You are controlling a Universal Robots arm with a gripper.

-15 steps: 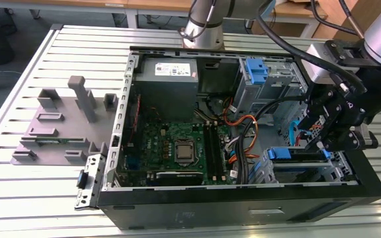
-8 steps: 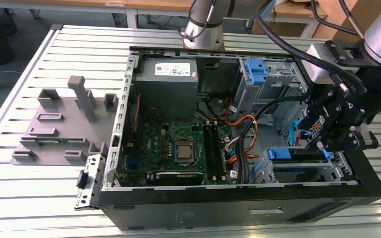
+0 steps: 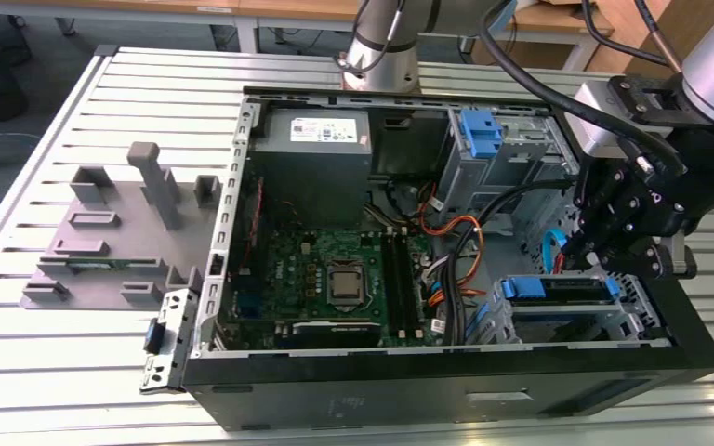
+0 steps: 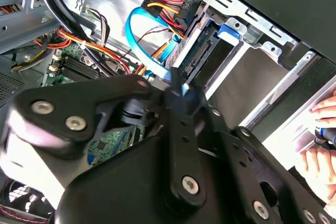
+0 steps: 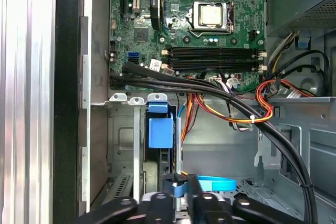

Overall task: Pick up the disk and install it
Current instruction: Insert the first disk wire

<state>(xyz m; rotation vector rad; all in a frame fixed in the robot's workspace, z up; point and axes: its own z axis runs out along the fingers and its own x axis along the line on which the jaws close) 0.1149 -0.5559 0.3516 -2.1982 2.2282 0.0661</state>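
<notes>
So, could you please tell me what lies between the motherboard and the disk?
Loose cables, orange and black, fill the stretch between the motherboard and the disk, as the exterior view shows.

A slatted metal worktop [image 3: 47,372] is carrying an open black computer case [image 3: 394,383] lying on its side, with a grey moulded holder [image 3: 115,237] sitting just beside it, toward the exterior view's left.

Motherboard [image 3: 332,279] green. Disk [image 3: 564,291] dark, blue bracket. Data cable [image 4: 137,35] light blue. Wire bundle [image 5: 262,106] orange, red, yellow. Gripper [image 5: 181,190] black. Computer case [image 3: 456,390] black outside, grey inside. Table [image 3: 34,372] silver, ribbed. Fixture block [image 3: 122,232] beside case grey.
</notes>
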